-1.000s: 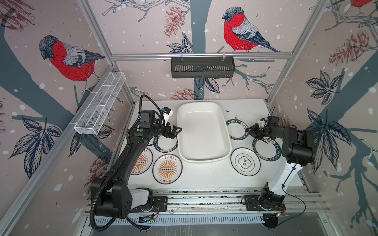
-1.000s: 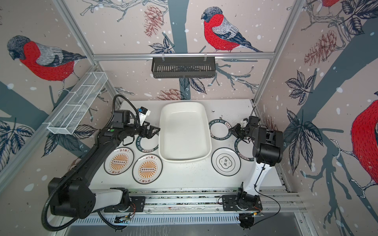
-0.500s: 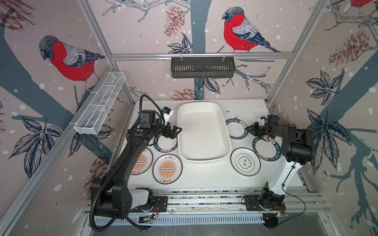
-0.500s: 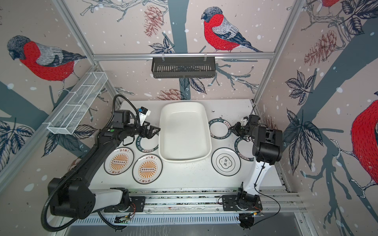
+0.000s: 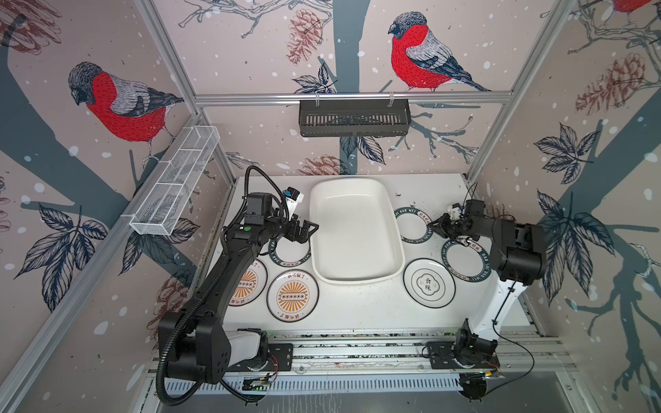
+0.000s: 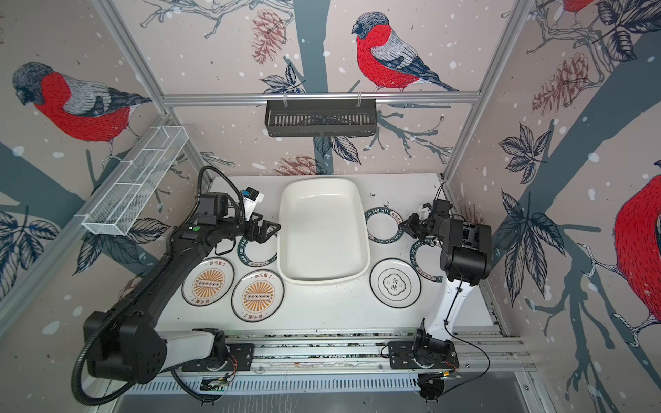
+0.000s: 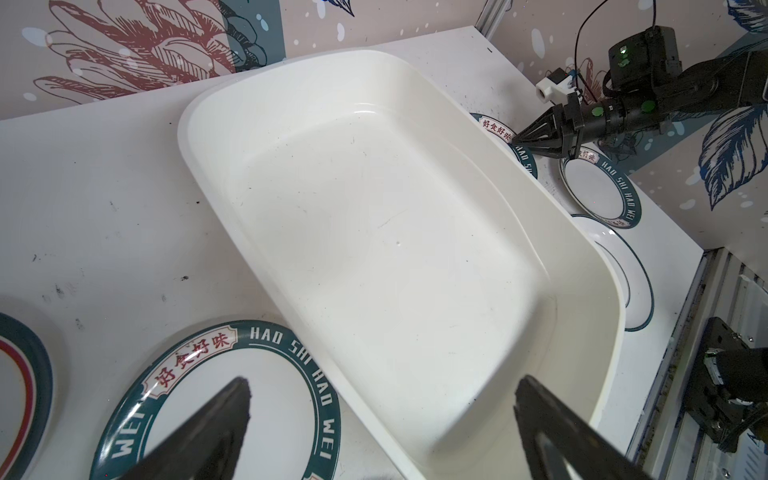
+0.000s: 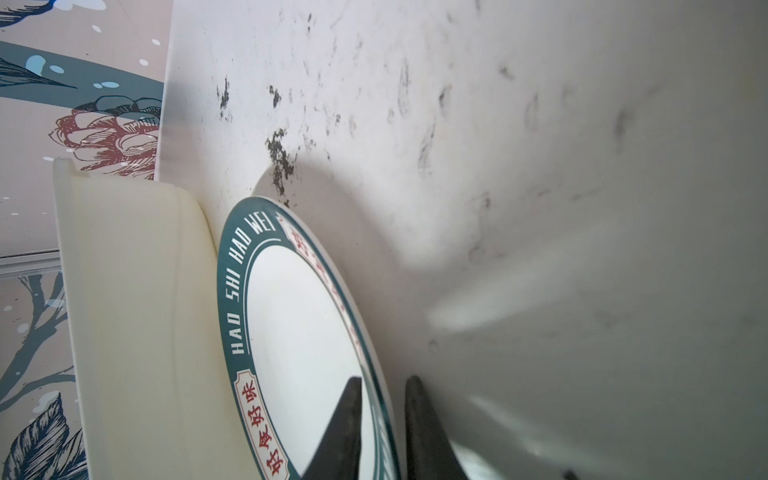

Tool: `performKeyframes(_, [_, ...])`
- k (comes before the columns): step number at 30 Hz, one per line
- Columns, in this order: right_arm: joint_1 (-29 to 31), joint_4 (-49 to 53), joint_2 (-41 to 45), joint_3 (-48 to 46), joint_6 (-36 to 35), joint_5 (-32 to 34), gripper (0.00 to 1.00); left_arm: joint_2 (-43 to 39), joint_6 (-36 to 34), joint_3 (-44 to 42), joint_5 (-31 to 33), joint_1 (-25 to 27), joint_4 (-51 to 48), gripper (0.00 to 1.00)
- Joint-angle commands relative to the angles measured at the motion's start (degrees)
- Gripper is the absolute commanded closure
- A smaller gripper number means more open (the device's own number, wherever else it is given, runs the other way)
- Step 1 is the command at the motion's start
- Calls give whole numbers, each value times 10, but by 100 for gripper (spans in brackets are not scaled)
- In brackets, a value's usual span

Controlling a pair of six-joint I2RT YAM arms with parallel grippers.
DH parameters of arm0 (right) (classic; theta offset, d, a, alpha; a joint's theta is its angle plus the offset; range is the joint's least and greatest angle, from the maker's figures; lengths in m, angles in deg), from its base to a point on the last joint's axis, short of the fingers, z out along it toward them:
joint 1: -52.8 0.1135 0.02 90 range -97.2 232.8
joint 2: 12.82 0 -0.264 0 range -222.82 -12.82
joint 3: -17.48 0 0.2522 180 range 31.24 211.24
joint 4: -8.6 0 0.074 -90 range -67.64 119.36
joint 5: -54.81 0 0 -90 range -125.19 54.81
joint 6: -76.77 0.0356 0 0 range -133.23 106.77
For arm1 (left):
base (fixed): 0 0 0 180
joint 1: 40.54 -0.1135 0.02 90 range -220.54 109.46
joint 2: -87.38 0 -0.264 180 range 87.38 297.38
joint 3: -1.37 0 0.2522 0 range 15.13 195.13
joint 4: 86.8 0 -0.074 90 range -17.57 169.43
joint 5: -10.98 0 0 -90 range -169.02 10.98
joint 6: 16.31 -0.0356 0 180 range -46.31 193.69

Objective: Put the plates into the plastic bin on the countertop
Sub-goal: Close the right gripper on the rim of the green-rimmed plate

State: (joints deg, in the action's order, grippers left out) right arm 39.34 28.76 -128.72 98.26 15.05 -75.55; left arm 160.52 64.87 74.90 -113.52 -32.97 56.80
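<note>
1. Right of the plastic bin [image 5: 354, 232], a band-rimmed plate [image 5: 411, 226] lies just beside the bin wall. The right jaws, on the right arm [image 5: 515, 246], are pinched on its outer rim, one side over the face and one outside the edge. An edge grip suits a shallow plate that offers no other hold.
2. Left of the bin, the left jaws stand wide open and empty on the left arm [image 5: 221, 282]. They hover over a second band-rimmed plate [image 5: 289, 252] near the bin's left wall, apparently poised for a later pick.
3. Front-left of the bin lie a sunburst plate [image 5: 292, 295] and its twin [image 5: 250, 284]. Front-right lie an emblem plate [image 5: 428, 282] and a third band-rimmed plate [image 5: 465, 261]. The bin holds none, so the task is judged barely begun.
4. Under the bin, the bench [image 5: 357, 314] is flat and white, with dark specks. A plate would probably slide on it if nudged.
5. Behind and above the bin hangs a black slotted basket [image 5: 354, 118], and high to the bin's left a white wire-mesh basket [image 5: 175, 178]. The walls show red-breasted birds and pine cones.
</note>
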Motion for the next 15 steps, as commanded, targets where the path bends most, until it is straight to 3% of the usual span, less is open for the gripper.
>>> performKeyframes(1, [0, 10, -1, 1, -9, 1, 83, -4, -1, 0, -12, 0, 8, 1])
performKeyframes(15, [-11, -34, 29, -13, 19, -23, 96, -5, -2, 3, -9, 2, 8, 1])
